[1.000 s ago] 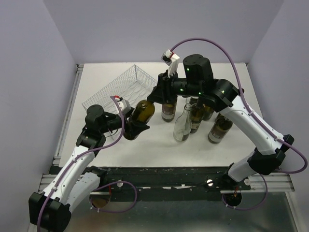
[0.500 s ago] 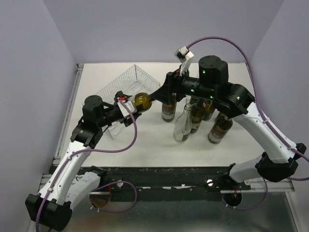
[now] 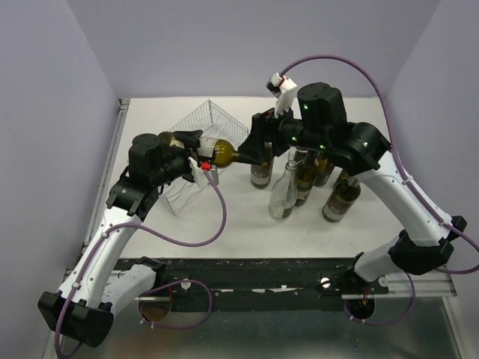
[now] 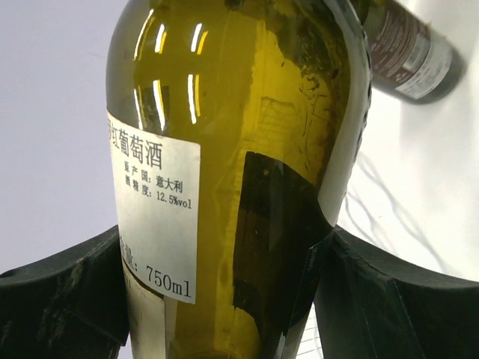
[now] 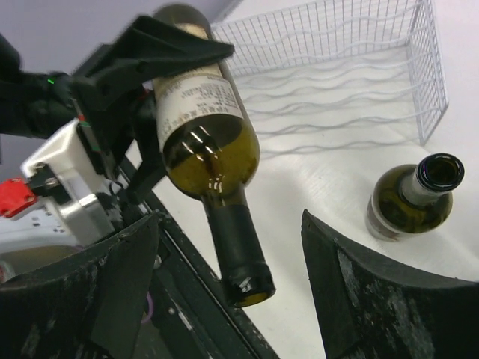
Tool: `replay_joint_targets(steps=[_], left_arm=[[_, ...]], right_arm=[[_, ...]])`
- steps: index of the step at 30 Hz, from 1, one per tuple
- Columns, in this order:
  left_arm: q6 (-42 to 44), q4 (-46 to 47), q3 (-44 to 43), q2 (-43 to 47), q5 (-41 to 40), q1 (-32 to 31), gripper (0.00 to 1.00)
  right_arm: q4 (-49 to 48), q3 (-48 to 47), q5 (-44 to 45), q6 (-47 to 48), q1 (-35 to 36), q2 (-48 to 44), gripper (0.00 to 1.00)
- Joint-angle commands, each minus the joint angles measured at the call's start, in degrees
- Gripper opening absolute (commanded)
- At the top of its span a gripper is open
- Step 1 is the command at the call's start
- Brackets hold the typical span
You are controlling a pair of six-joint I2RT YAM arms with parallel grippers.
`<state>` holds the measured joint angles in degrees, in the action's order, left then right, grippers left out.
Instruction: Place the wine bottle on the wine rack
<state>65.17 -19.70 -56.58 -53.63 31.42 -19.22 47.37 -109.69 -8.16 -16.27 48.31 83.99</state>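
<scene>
The wine bottle (image 3: 218, 152), olive green with a white label, hangs level in the air with its neck pointing right. My left gripper (image 3: 183, 140) is shut on its body; in the left wrist view the bottle (image 4: 224, 112) fills the frame, with a black finger pressed against each side of it. My right gripper (image 3: 253, 152) is open around the neck (image 5: 239, 254), and its fingers (image 5: 127, 262) stand well apart from the glass. The wine rack (image 3: 213, 120), a white wire tray with a wavy bottom, lies behind the bottle (image 5: 202, 112) and shows in the right wrist view as well (image 5: 337, 60).
Several bottles stand upright right of centre: a dark one (image 3: 260, 173), a clear one (image 3: 283, 193) and more dark ones (image 3: 340, 198) under my right arm. An open dark bottle (image 5: 410, 198) stands just beyond my right finger. Purple walls close in the table (image 3: 224, 232).
My right gripper has opened and let go of the bottle's neck. My left arm has swung the bottle up and back to the left, from slanted to level, closer to the rack.
</scene>
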Motion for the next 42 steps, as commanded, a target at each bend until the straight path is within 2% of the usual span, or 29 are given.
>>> replay_joint_targets(steps=[1,6,11,16,25,33,35,37,39,42], left_arm=[[13.22,3.27,-3.89,0.19,-1.18,-1.25,0.00],[19.55,3.62,-4.07,-0.08,-4.96,-5.81,0.00],[21.05,4.15,-4.59,-0.95,-6.28,-7.93,0.00],[20.27,5.20,-4.68,-2.10,-8.48,-7.85,0.00],[18.59,6.61,-4.86,-2.89,-7.69,-7.94,0.00],[16.22,8.89,-4.42,-3.06,-7.60,-7.93,0.00],[15.70,9.33,-4.51,-3.24,-7.78,-7.85,0.00],[14.82,10.12,-4.42,-3.33,-7.78,-7.94,0.00],[14.11,10.73,-4.24,-3.24,-7.78,-7.94,0.00],[13.41,12.32,-3.37,-3.06,-8.48,-7.85,0.00]], right_arm=[[9.48,-1.93,0.44,5.80,0.29,4.25,0.84],[14.05,-3.42,-1.67,9.32,0.38,8.03,0.76],[14.59,-1.50,-5.10,10.56,0.29,9.09,0.74],[14.41,1.05,-7.13,11.09,0.29,9.44,0.73],[13.36,2.20,-8.97,12.05,0.81,11.55,0.77],[10.20,3.34,-9.42,11.26,1.52,13.04,0.68],[9.67,3.78,-8.80,11.09,1.69,13.22,0.62],[9.32,4.13,-8.19,11.09,1.78,13.22,0.52],[9.31,4.31,-7.66,10.91,1.87,13.31,0.40],[9.40,4.40,-6.69,10.74,1.87,13.66,0.16]])
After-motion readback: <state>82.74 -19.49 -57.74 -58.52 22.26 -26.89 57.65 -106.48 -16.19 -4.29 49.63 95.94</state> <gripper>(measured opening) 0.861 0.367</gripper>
